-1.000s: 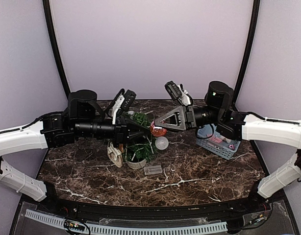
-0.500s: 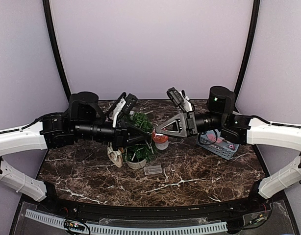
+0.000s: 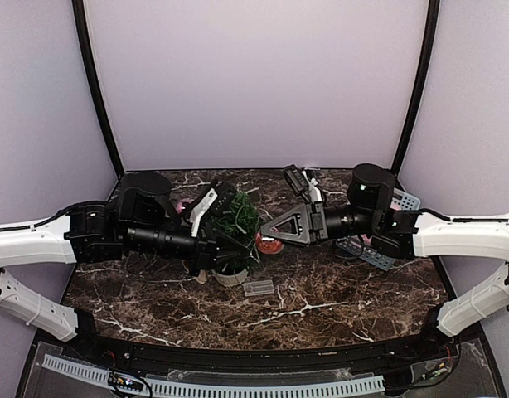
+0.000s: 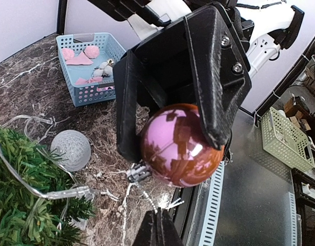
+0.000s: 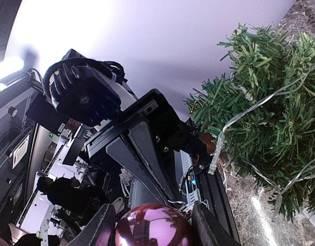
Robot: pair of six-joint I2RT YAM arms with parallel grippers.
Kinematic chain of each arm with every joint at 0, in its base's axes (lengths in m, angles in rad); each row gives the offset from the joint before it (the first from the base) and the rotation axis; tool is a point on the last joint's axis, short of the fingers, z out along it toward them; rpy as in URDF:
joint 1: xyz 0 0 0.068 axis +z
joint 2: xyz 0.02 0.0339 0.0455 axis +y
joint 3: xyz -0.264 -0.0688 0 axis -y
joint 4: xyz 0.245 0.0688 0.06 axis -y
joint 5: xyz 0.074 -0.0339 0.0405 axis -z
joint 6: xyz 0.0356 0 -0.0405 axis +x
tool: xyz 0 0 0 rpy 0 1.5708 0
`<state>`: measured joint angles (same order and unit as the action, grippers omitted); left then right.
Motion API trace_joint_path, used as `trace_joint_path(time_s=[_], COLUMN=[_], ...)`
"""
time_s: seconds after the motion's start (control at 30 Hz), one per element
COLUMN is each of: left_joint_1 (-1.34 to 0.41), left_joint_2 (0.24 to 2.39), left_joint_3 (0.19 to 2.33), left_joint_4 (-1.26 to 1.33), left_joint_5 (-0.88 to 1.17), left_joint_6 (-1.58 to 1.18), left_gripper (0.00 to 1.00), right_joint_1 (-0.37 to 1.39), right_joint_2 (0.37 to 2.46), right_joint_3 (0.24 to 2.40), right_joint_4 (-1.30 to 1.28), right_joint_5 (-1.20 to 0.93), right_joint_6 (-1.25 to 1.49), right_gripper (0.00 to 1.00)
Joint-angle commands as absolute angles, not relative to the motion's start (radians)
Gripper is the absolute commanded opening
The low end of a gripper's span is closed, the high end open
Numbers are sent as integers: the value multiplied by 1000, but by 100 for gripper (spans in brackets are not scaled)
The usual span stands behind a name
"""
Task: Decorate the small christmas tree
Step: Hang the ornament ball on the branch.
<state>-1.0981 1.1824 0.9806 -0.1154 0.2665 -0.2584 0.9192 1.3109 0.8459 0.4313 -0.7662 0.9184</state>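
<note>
Beside small christmas tree (image 3: 235, 217), pink bauble (image 4: 180, 151) clamped by right gripper (image 4: 173, 146); hanging thread (image 4: 147, 197) seemingly pinched in clenched left gripper (image 4: 157, 228). Hanging step in hand; thread to be hooked onto tree.

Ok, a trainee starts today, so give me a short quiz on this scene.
1. True or false: the right hand grips the shiny pink bauble.
2. The grey ball is: A hanging on the small christmas tree, B lying on the table beside it, C in the right hand.
3. Fill in: the light string is draped over the ___.
Key: 1 true; 2 B; 3 tree.
</note>
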Motion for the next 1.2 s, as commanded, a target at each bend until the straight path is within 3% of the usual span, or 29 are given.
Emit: trace_joint_path(time_s=[0.0,0.87,1.0,1.17], left_joint_1=[-1102,-1100,-1100,-1091], left_joint_2=[1147,1061,1049,1017], left_joint_3=[983,990,1022,1065], left_joint_4=[-136,-141,-166,-218], left_joint_5=[231,102,91,42], left_joint_6=[-241,-305,-307,-301], left_gripper=[6,10,20,41], right_joint_1=[940,949,949,950], right_joint_2=[1332,1379,1375,1358], right_joint_3=[853,984,1002,1049], right_joint_4=[535,497,471,393], right_joint_5=[-744,-692,-688,-671], right_joint_6=[946,885,875,815], right_gripper=[40,40,39,39])
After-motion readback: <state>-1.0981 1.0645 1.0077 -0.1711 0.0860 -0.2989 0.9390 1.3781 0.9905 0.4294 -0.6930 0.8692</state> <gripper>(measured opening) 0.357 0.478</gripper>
